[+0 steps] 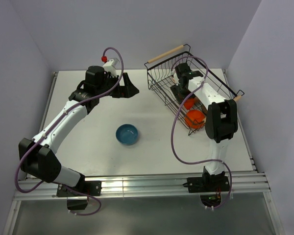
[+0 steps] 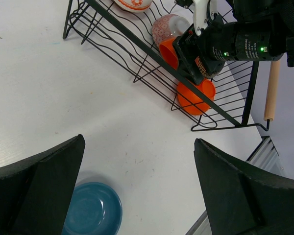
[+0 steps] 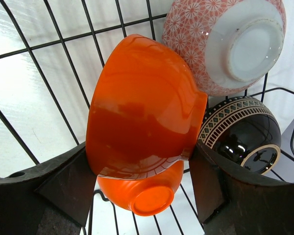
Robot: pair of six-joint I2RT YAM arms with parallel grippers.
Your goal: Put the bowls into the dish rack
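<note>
Right now your right hand (image 3: pixel 139 171) sits inside the dish rack (image 1: pixel 159 81), clamped on either side of a plain orange bowl (image 3: pixel 137 107) that is tipped on edge. A second orange bowl (image 3: pixel 142 193) lies just below it. The pink-and-white patterned bowl (image 3: pixel 220 44) and the dark brown bowl (image 3: pixel 240 132) are close beside. Your left hand (image 1: pixel 126 88) hangs wide open above the surface (image 1: pixel 157 147), where the blue bowl (image 1: pixel 127 134) sits upright, outside the rack.
</note>
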